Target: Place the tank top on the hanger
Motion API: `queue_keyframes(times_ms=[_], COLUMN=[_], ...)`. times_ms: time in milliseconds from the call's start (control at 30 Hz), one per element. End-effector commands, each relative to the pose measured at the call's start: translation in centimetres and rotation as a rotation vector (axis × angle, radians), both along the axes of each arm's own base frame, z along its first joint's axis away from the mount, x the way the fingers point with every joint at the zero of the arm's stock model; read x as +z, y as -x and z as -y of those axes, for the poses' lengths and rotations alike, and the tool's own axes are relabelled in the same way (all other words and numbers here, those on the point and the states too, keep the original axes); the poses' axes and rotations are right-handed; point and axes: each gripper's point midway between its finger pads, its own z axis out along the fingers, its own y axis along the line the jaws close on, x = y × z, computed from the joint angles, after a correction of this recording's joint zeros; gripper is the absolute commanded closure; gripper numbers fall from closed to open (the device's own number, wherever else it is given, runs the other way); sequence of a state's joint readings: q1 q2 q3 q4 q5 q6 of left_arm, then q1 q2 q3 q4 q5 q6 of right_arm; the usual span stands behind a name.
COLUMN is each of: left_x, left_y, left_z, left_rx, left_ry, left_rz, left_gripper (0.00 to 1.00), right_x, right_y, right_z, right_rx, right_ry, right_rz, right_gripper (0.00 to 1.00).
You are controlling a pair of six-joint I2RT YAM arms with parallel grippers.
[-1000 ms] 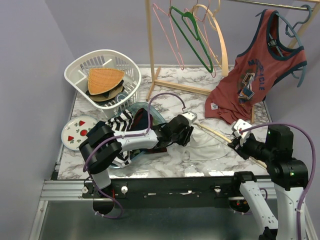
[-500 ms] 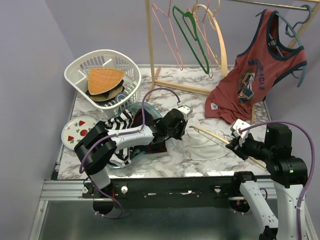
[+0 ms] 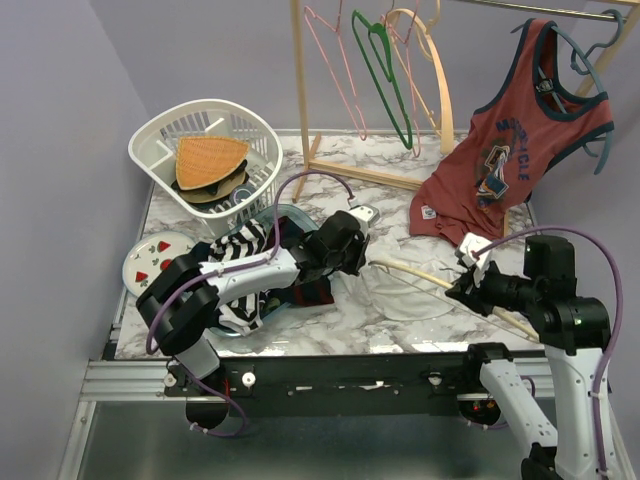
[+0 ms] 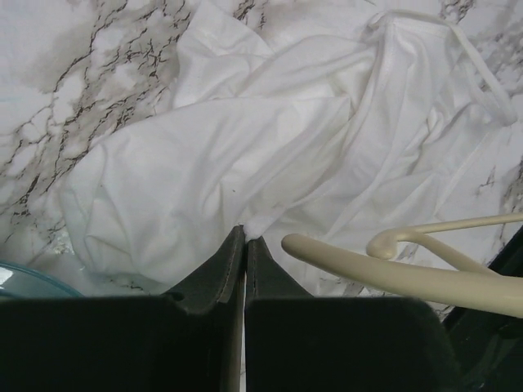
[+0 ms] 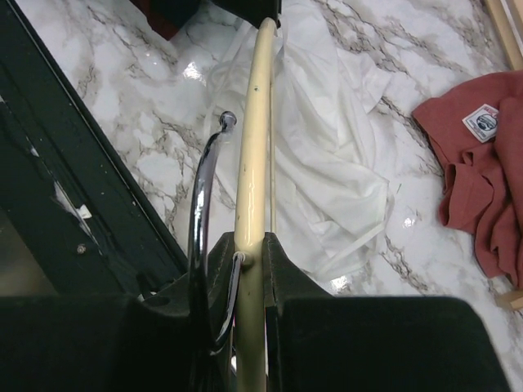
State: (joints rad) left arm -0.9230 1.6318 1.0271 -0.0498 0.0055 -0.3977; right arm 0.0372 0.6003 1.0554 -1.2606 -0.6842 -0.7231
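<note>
- My left gripper (image 4: 245, 238) has its fingers pressed together with barely a gap. A fold of the tank top (image 4: 245, 139) seems to be caught at their tips, though this close view leaves me unsure how much cloth is held.
- My right gripper (image 5: 250, 249) is clamped on the hanger (image 5: 253, 139), right beside its hook (image 5: 201, 188), which curves up on the left of the fingers.
- From above, the hanger (image 3: 420, 272) runs from the right gripper (image 3: 462, 291) across towards the left gripper (image 3: 358, 246), and its free end lies just beside that gripper.
- The tank top (image 3: 405, 292) lies crumpled on the table (image 3: 395, 205) between my two grippers, with the hanger passing over it.
- In my left wrist view the rounded end of the hanger (image 4: 392, 273) sits just right of my fingers, above the white cloth.
- A red top (image 3: 500, 160) hangs at the far right with its hem on the table, apart from the tank top (image 5: 327, 147).
</note>
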Motion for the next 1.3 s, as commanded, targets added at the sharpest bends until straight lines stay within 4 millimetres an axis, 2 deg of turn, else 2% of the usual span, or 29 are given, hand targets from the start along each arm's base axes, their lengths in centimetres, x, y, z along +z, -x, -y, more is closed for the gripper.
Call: queue_keyframes(times_ms=[0,367,533,767,1067,1200,1267], left_x=[4.4,7.8,9.5,12.6,14.6,14.7,15.1], left_y=[0.2,1.0,1.7,2.7,3.6,4.0,4.3], left_z=[0.5,0.4,0.6,1.1,0.9,0.4,0.2], left_rx=[-0.019,-0.046,-0.074,-0.138,-0.205,-0.220,-0.241], left_ry=[0.095,0.163,0.199,0.250,0.253,0.240,0.238], left_rz=[0.038,0.065,0.070,0.082,0.104,0.112,0.129], left_gripper=[0.93,0.93,0.92,0.91,0.88,0.80,0.70], right_x=[0.8,-0.8,-1.1,-0.3,1.0,1.6,1.7], right_y=[-0.7,-2.9,-3.5,-4.1,-4.5,-4.6,-4.6], right_z=[-0.9,-1.4,-2.3,-3.5,-4.2,-4.3,-4.5], right_rx=[0.049,0.067,0.127,0.226,0.289,0.294,0.304], right_ry=[-0.040,-0.064,-0.097,-0.148,-0.174,-0.182,-0.190], right_rz=[0.002,-0.050,-0.066,-0.068,-0.030,-0.004,-0.002], right_gripper=[0.99,0.99,0.99,0.99,0.99,0.99,0.99])
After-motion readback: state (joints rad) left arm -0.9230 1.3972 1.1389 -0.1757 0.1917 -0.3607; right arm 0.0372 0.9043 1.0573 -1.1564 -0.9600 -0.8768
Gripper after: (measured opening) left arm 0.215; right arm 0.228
